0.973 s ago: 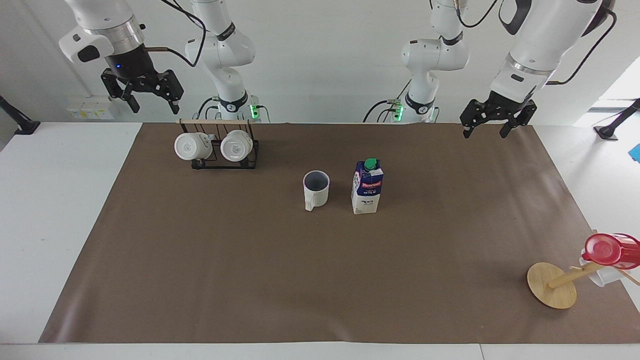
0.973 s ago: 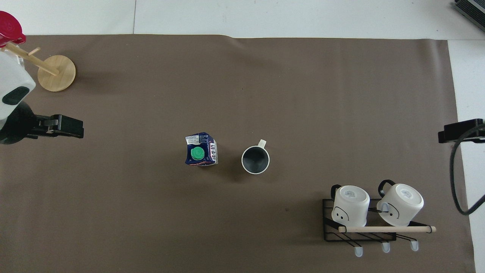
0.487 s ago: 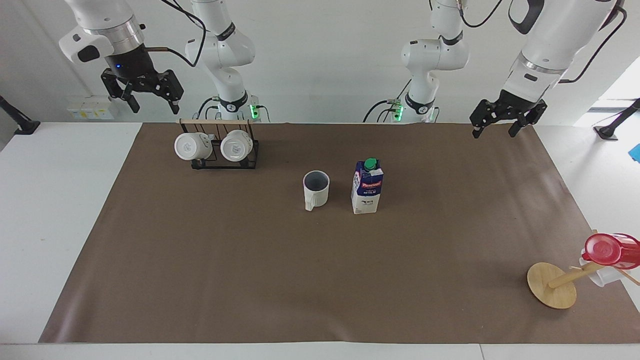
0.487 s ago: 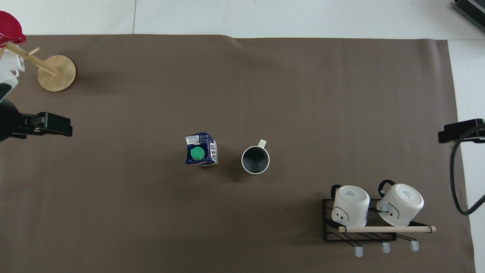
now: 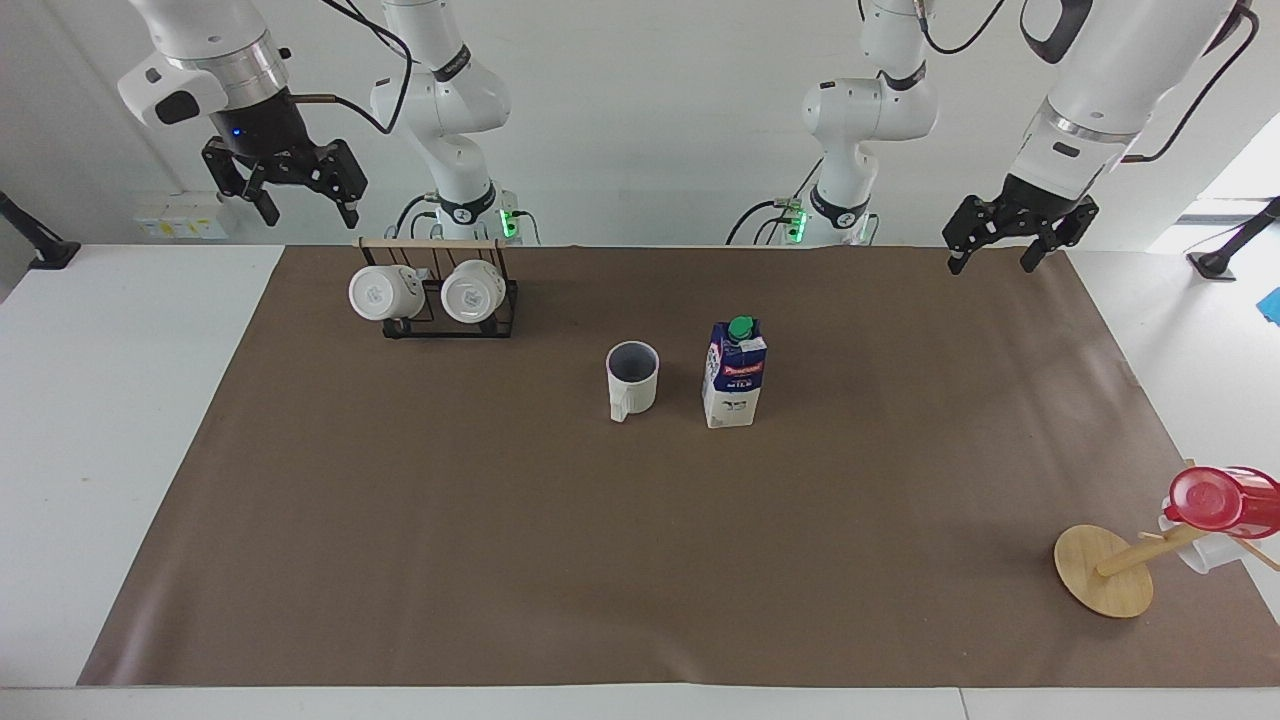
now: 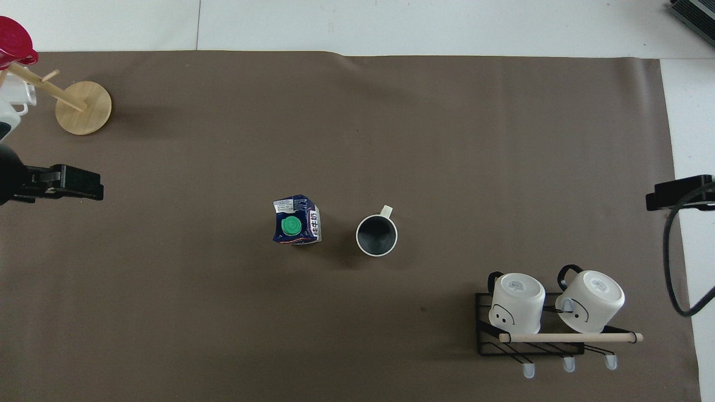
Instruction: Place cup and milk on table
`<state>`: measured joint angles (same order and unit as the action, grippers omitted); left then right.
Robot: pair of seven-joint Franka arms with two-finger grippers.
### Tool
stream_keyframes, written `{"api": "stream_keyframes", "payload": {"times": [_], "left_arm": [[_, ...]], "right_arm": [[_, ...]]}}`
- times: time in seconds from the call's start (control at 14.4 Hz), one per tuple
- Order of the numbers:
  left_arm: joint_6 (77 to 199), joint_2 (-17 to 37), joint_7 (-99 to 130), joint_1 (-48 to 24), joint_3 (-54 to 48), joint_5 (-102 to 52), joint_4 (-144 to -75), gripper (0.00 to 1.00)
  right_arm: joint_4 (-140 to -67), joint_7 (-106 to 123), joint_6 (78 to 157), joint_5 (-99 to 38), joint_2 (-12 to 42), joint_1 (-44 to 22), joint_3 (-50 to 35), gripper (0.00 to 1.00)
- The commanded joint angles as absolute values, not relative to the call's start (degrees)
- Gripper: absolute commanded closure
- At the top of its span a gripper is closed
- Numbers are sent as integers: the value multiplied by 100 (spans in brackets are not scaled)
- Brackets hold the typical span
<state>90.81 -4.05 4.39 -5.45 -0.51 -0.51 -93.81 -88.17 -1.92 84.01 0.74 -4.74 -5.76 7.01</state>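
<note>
Red cup (image 5: 1222,500) cut off at edge; right hand (image 6: 678,192) mostly out of overhead view

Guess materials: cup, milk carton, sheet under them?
Cup: probably glazed ceramic; thick cream-white wall, moulded loop handle, dark grey inside.
Milk: looks like coated paperboard; folded gable top, printed blue-white faces with a red band; green cap likely plastic.
Sheet on the table: matte brown paper by its look; flat, no sheen.

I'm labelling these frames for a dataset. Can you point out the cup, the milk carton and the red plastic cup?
cup (image 5: 633,383): facing view, on its outer wall.
milk carton (image 5: 734,385): facing view, on its front face.
red plastic cup (image 5: 1212,500): facing view, on its round base.
</note>
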Motion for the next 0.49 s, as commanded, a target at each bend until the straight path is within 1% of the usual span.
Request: {"api": "stream_keyframes", "payload": {"times": [0.0, 0.42], "left_arm": [[8930, -404, 281, -448, -105, -97, -9281, 0], [8921, -413, 149, -448, -114, -158, -9299, 0]], "right_arm": [[-8824, -79, 8411, -18, -510, -536, 694, 0], [-8824, -79, 8411, -18, -510, -527, 694, 0]]}}
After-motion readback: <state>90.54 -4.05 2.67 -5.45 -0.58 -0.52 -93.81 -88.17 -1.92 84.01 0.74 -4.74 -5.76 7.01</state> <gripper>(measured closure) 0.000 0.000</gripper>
